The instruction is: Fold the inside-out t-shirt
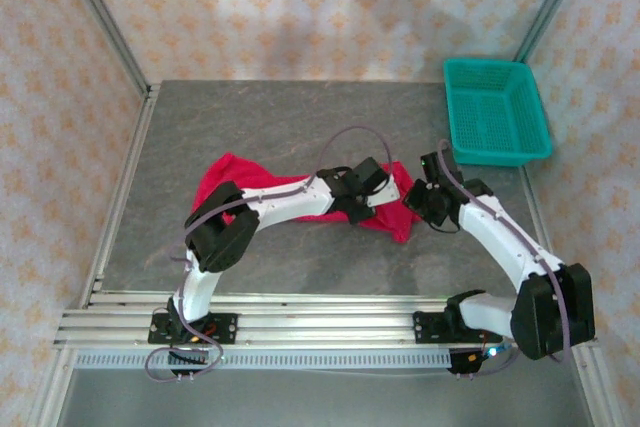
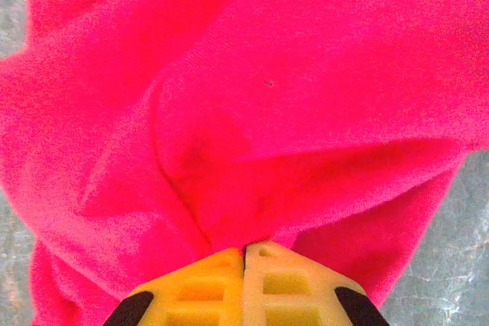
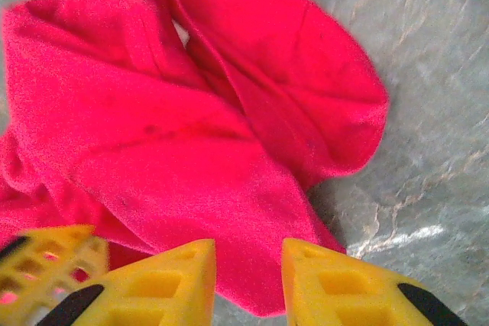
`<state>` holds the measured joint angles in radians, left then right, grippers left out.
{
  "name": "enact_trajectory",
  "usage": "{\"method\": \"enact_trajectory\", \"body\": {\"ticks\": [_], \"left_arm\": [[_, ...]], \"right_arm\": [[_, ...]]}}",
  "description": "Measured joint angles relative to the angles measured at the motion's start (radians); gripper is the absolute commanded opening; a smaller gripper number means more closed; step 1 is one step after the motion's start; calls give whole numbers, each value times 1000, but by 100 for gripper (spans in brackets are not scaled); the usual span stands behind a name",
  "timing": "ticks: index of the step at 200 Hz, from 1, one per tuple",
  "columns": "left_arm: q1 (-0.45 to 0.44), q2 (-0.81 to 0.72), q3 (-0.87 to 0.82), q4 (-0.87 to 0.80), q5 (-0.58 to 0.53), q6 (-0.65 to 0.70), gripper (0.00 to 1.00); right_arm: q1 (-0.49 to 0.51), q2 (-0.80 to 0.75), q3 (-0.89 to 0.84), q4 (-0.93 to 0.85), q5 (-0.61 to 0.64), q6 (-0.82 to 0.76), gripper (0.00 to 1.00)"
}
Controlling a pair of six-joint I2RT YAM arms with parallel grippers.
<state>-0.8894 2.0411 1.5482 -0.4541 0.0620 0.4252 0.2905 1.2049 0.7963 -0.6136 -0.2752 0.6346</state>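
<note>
The bright red t-shirt (image 1: 250, 179) lies crumpled across the middle of the grey table, stretching from left to right. My left gripper (image 1: 354, 205) is over its right part and is shut on a pinch of the fabric; in the left wrist view the yellow jaws (image 2: 246, 248) meet with red cloth (image 2: 267, 74) caught at their tips. My right gripper (image 1: 414, 205) hovers at the shirt's right end. In the right wrist view its fingers (image 3: 248, 253) stand apart, with a flap of the shirt (image 3: 176, 135) lying between them. A small white bit peeks from a fold (image 3: 180, 32).
A teal plastic basket (image 1: 495, 112) stands at the back right of the table (image 1: 300, 112). Patterned walls enclose the table on three sides. A metal rail (image 1: 300, 322) runs along the near edge by the arm bases.
</note>
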Motion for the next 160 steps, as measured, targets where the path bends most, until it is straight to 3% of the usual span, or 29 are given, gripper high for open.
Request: {"method": "enact_trajectory", "body": {"ticks": [31,72,100,121,160], "left_arm": [[12,0,50,-47,1,-23,0],[58,0,95,-99,40,-88,0],[103,0,101,-106,84,-144,0],[132,0,101,-108,113,-187,0],[180,0,101,-102,161,-278,0]], "right_arm": [[100,-4,-76,57,-38,59,8],[257,-103,-202,238,-35,175,10],[309,-47,-214,376,0,216,9],[311,62,-197,430,90,220,12],[258,210,-56,409,369,225,12]]}}
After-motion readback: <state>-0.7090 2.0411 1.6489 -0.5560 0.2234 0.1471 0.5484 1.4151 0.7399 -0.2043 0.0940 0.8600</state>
